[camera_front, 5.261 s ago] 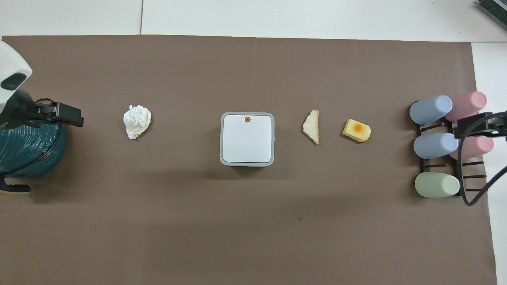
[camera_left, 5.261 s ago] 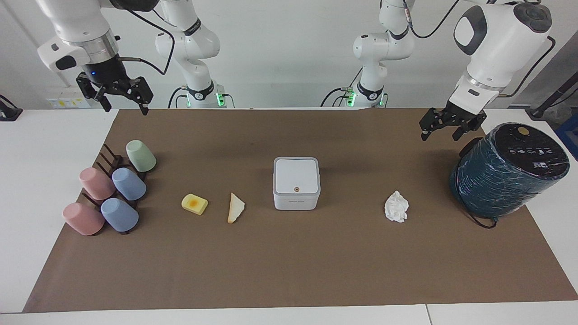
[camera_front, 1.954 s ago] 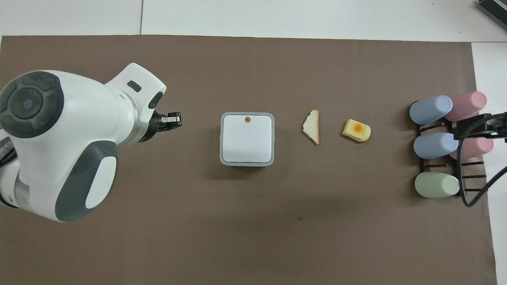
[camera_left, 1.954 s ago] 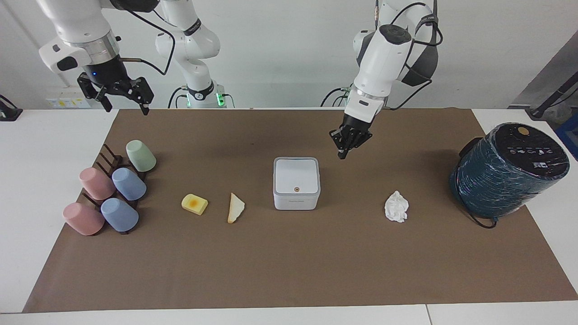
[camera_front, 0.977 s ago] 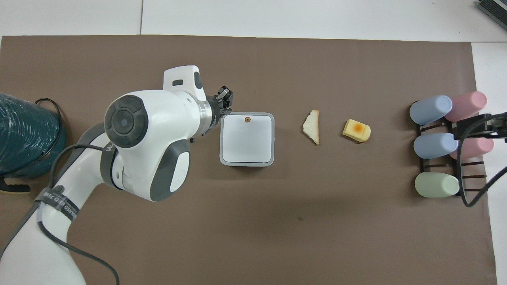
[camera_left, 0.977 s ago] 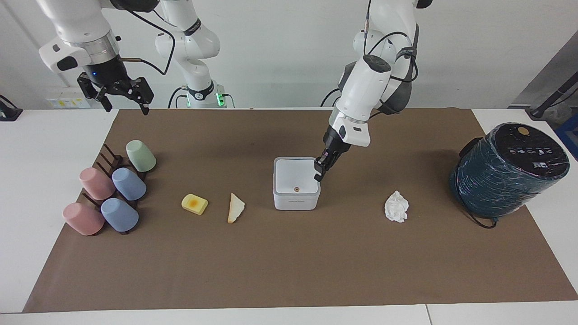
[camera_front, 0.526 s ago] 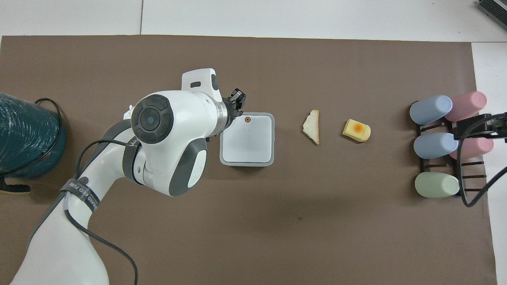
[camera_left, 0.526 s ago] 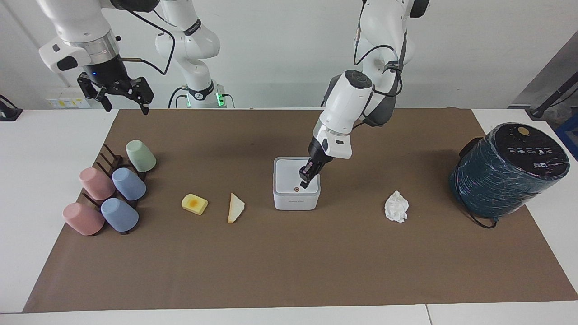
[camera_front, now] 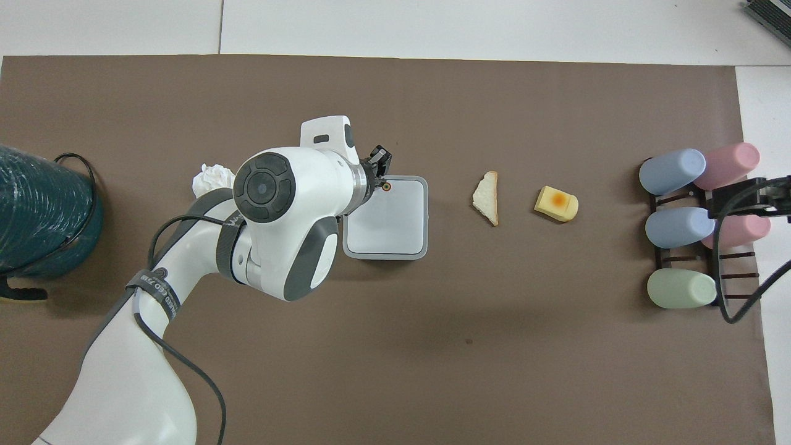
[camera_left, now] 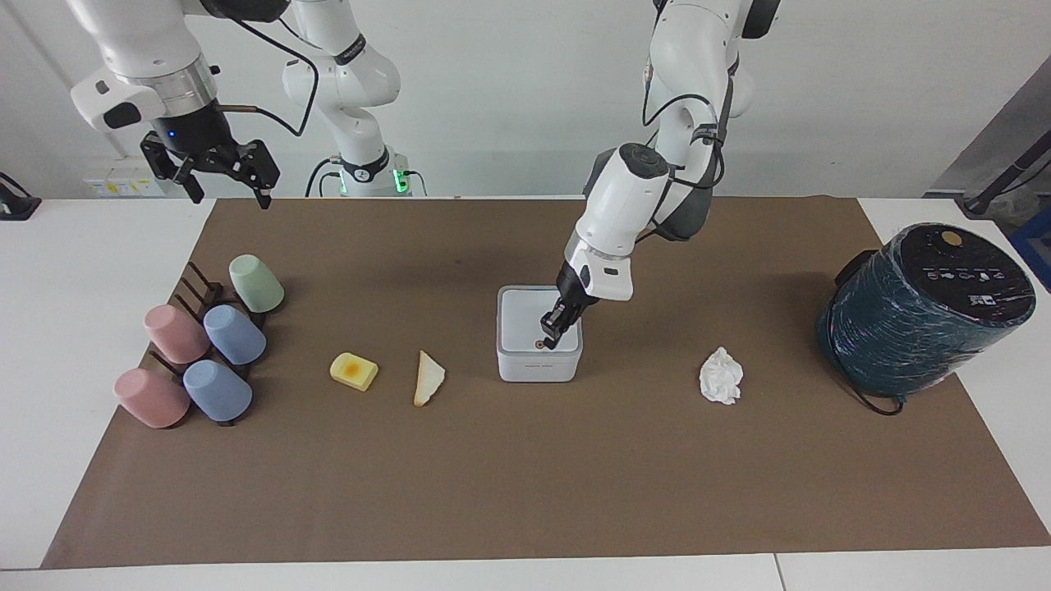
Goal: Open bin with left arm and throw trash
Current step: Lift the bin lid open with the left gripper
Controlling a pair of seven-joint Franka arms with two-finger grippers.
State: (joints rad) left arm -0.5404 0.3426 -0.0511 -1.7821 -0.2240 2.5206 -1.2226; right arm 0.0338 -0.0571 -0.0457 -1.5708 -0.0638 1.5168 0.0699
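Observation:
The bin (camera_left: pixel 525 361) is a small white square box in the middle of the brown mat, and its lid (camera_front: pixel 395 216) lies flat and closed. My left gripper (camera_left: pixel 548 337) is shut, holds nothing, and points down onto the lid right beside the orange dot (camera_front: pixel 386 185). Three scraps of trash lie beside the bin. The crumpled paper ball (camera_left: pixel 721 375) is toward the left arm's end. The cream wedge (camera_left: pixel 428 377) and the yellow block (camera_left: pixel 354 371) are toward the right arm's end. My right gripper (camera_left: pixel 230 195) waits open, raised over the cups.
A big dark teal wrapped cylinder (camera_left: pixel 924 312) stands at the left arm's end of the mat. A dark rack (camera_left: pixel 190 287) with several pastel cups (camera_left: pixel 235 334) sits at the right arm's end. The left arm covers part of the paper ball (camera_front: pixel 213 176) in the overhead view.
The left arm swung from over the teal cylinder across the mat, shut its gripper, and lowered its tip onto the bin's lid by the orange dot. The right arm stayed still.

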